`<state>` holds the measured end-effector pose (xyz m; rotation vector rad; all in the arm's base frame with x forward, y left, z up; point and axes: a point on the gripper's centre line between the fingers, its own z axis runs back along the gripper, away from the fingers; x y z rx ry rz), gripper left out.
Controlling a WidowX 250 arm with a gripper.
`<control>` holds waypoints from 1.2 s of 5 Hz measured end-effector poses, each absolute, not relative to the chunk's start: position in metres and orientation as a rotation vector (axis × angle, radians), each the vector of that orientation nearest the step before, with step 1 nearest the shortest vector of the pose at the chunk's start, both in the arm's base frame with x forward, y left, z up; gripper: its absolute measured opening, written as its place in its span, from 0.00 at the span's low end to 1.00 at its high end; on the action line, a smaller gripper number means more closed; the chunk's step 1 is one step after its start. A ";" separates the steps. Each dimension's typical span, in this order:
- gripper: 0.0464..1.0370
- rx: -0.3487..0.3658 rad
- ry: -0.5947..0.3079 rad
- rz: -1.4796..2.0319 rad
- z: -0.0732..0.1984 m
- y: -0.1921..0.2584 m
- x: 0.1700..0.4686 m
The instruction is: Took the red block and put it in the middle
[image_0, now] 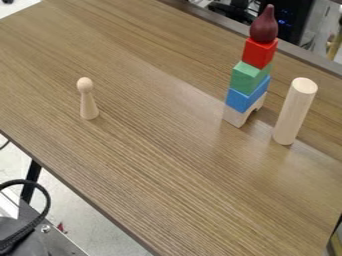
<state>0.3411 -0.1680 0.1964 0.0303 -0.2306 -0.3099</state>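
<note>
I can't tell whether the tool is open or closed, nor how the arm is posed. Nearest me, at the lower left and beyond the edge of the worktop (153,165), a black cable (48,200) loops beside some metal gear (57,241). On the worktop, over on the right of my view, a plain wooden cylinder (294,112) stands on end. Just beside it, a bit farther off, I have the stack: a pale arch (233,116) at the bottom, then a blue block (242,100), a green block (247,78), the red block (258,52), and a dark red bulb-shaped piece (264,27) on top. So the red block sits between the green block and the bulb-shaped piece. Well apart on the left, a wooden peg figure (87,102) stands upright.
</note>
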 end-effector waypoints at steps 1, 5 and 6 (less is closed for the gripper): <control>0.56 0.042 -0.207 -0.352 0.176 -0.176 0.333; 0.56 0.125 -0.218 -0.352 0.085 -0.162 0.321; 0.56 0.100 -0.227 -0.338 0.085 -0.166 0.322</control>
